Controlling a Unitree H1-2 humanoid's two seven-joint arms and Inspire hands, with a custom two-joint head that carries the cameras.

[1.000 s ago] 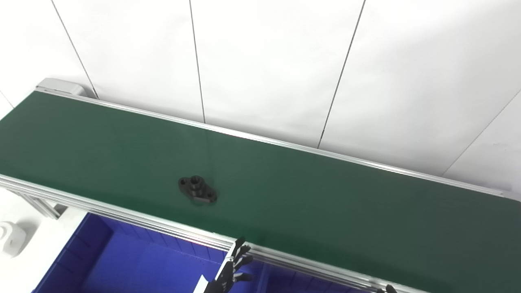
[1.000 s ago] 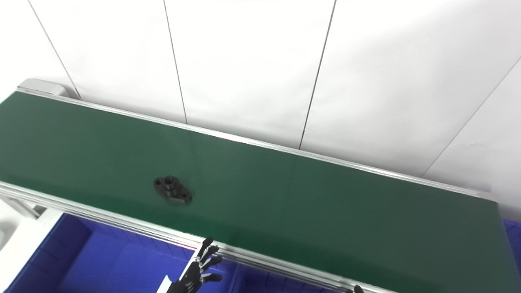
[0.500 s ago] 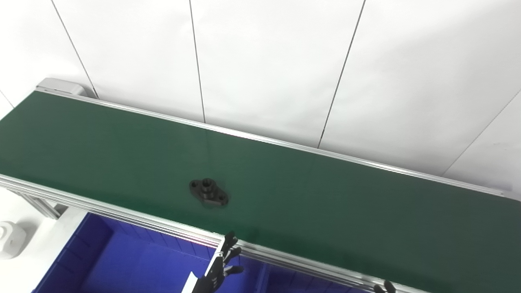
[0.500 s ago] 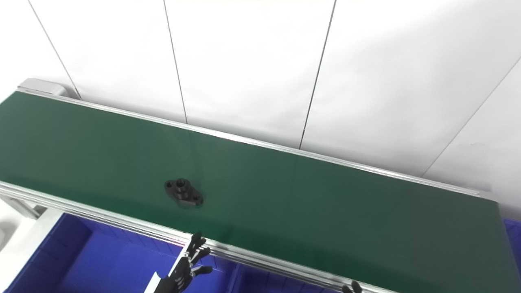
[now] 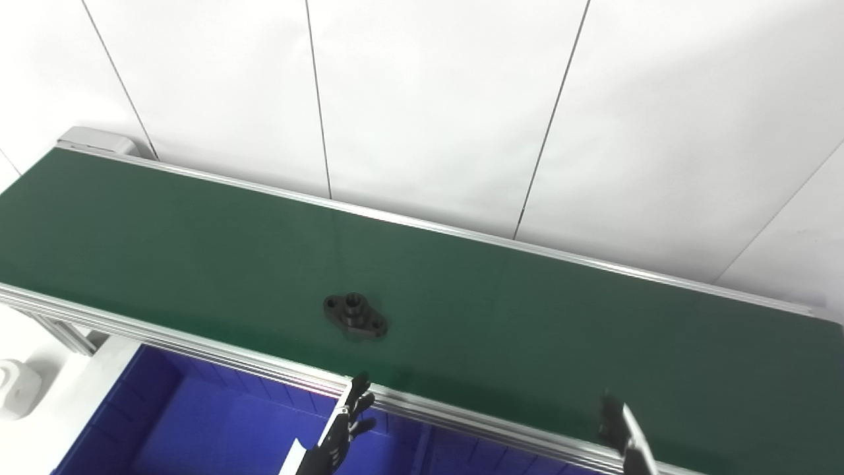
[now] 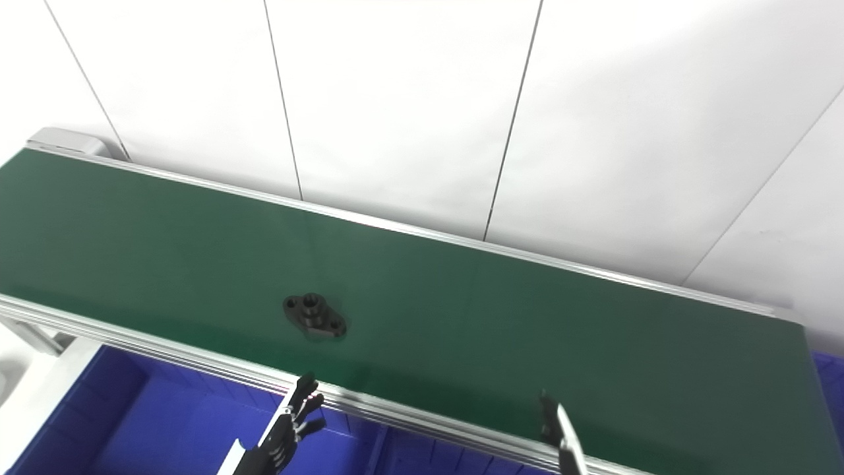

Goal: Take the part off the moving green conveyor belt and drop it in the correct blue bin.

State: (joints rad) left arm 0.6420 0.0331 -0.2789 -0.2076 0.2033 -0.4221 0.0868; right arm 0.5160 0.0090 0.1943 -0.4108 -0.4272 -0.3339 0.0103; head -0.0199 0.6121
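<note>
On the matte green belt (image 5: 198, 244) lies a black oval flanged part (image 5: 355, 316); my left hand (image 5: 339, 429) is spread empty, my right hand (image 5: 623, 432) unclear.

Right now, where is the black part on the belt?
The part lies left of the belt's middle, near its front rail, just beyond the left hand.
</note>
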